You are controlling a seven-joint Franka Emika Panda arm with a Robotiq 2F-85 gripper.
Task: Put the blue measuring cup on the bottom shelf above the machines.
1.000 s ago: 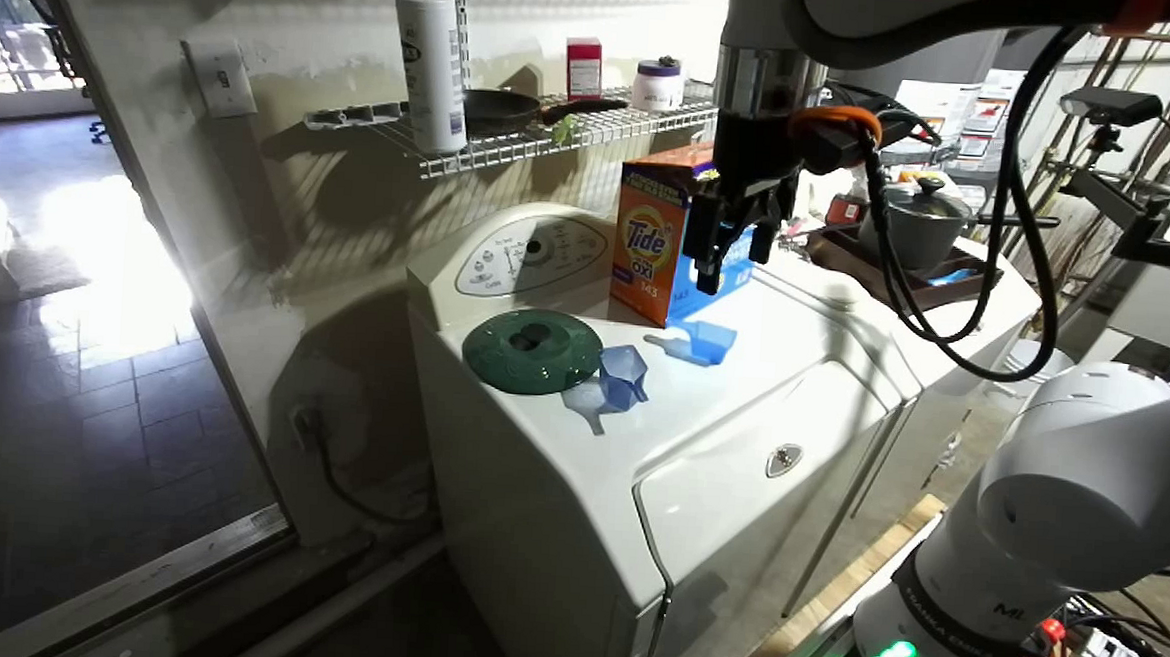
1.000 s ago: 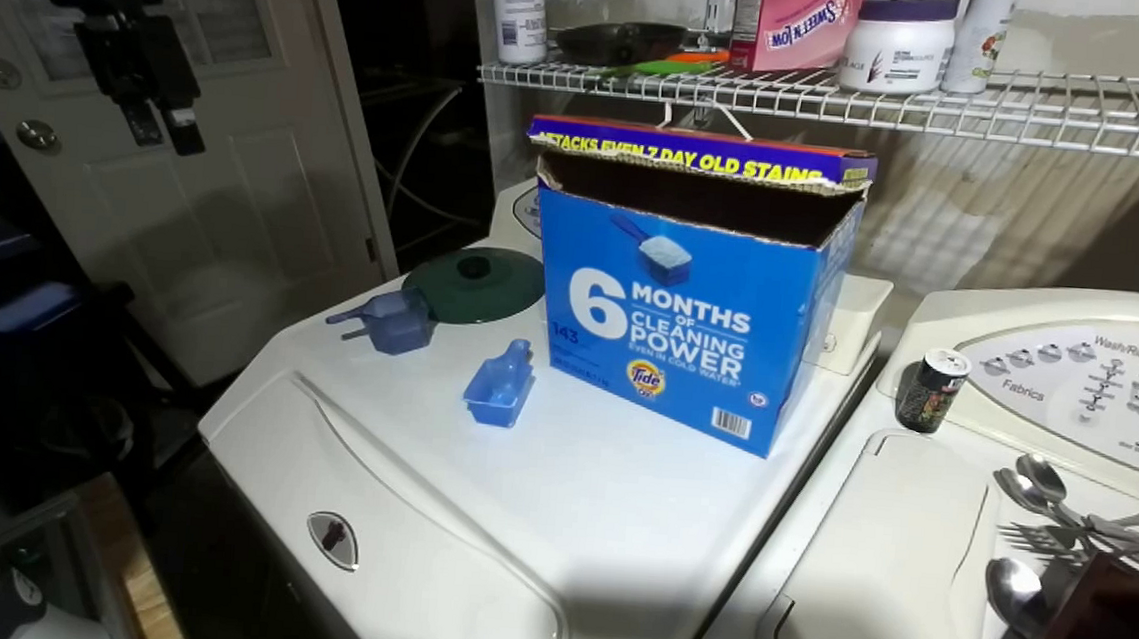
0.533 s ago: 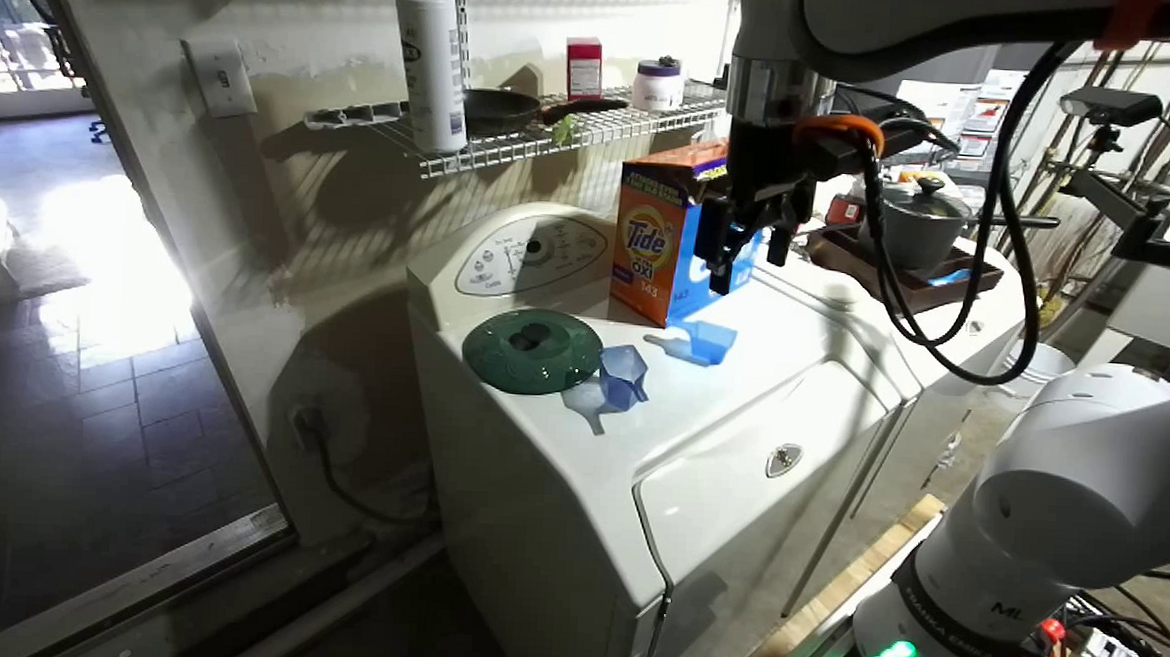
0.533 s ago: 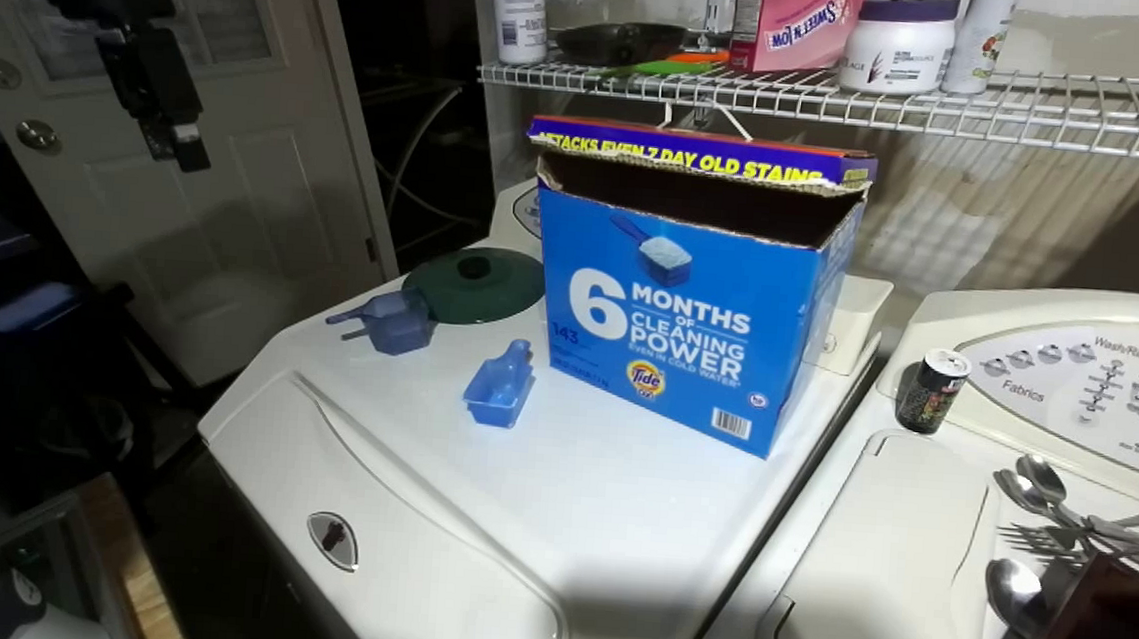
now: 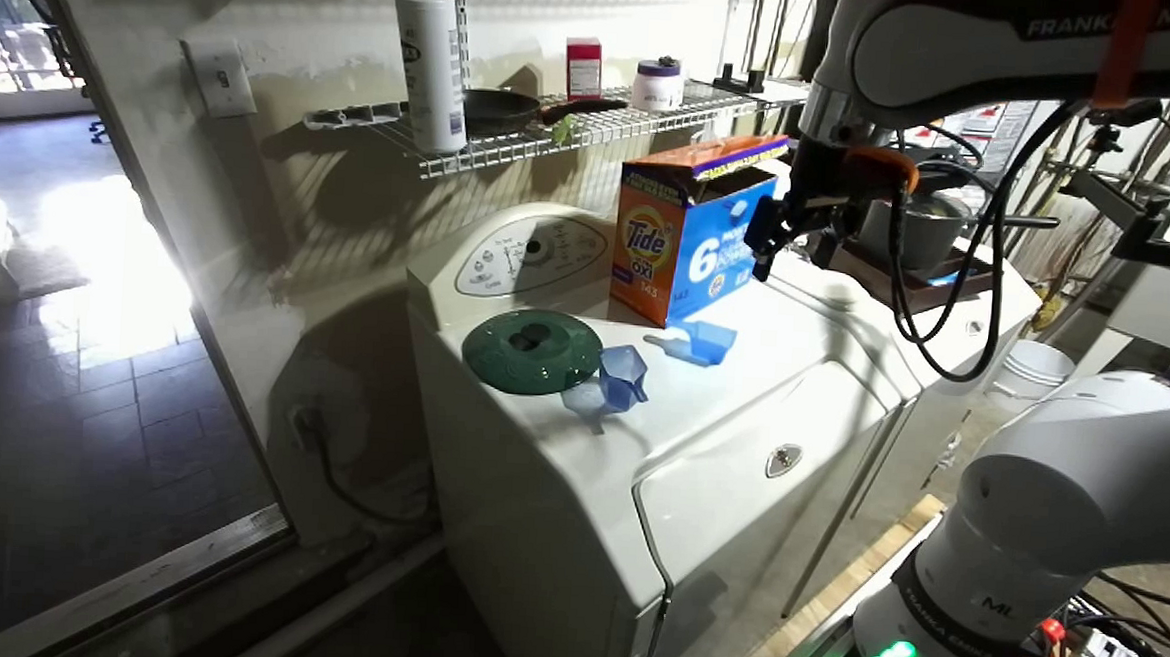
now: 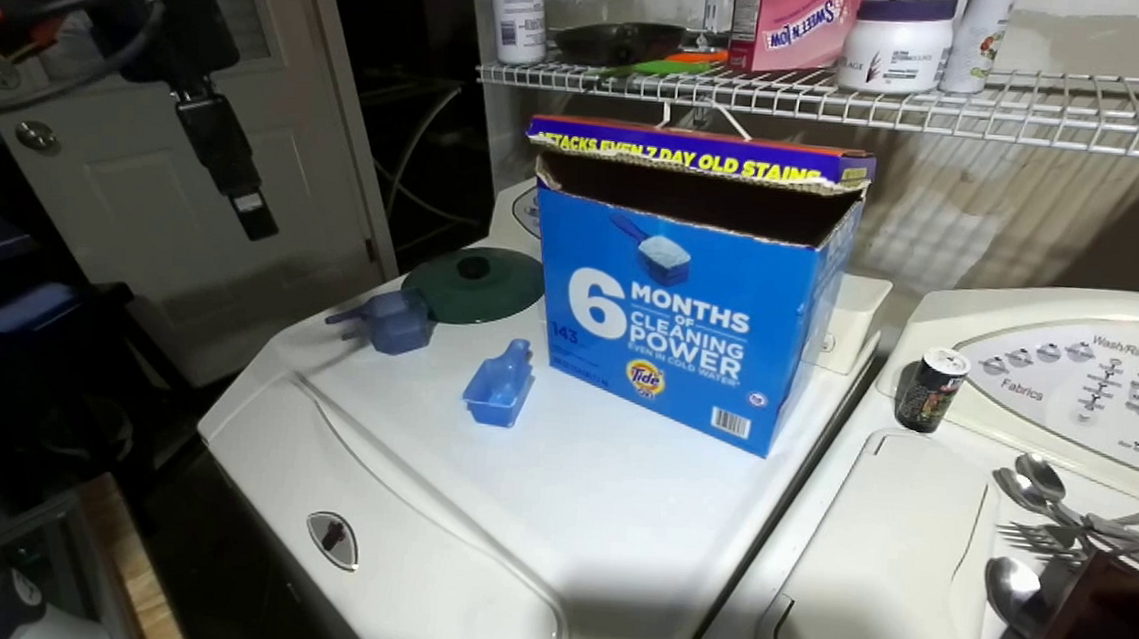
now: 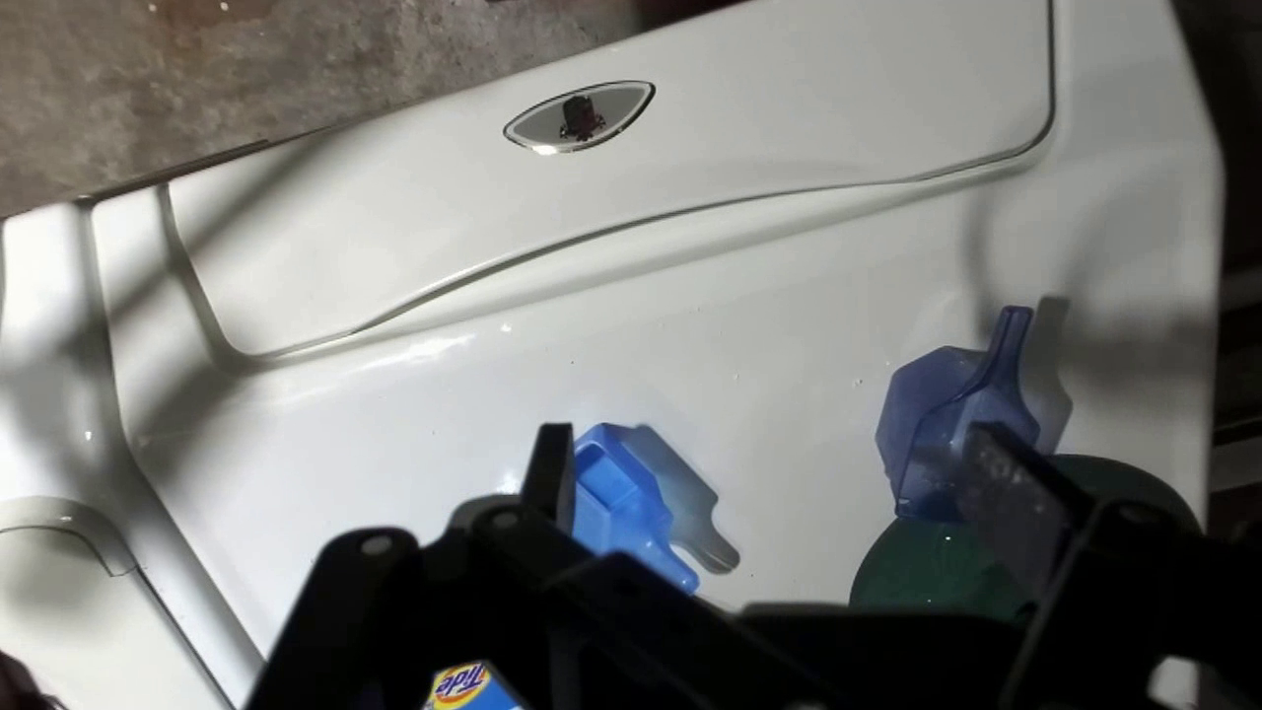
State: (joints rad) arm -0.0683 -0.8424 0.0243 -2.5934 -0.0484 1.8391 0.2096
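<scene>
The light-blue measuring cup (image 5: 709,345) lies on the white machine's top (image 6: 420,449), in front of the orange-and-blue box. It also shows in an exterior view (image 6: 499,390) and in the wrist view (image 7: 616,493), partly behind a finger. My gripper (image 7: 779,463) is open and empty, held in the air above the machine, apart from the cup. It shows in both exterior views (image 5: 792,259) (image 6: 257,223). The second machine (image 6: 886,522) stands alongside. The bottom shelf (image 6: 1075,119), pale wire, runs along the wall above the machines and shows in both exterior views (image 5: 514,152).
A darker blue cup (image 5: 623,376) lies against a green disc (image 5: 518,355). The Tide box (image 5: 650,242) stands open at the back, under the shelf. The shelf holds a white bottle (image 5: 428,70), a pan (image 5: 501,112), a pink box (image 6: 801,25) and a jar (image 6: 894,47).
My gripper has moved right in both exterior views, lower in one of them, and more of the Tide box shows. The cups, disc and box have not moved.
</scene>
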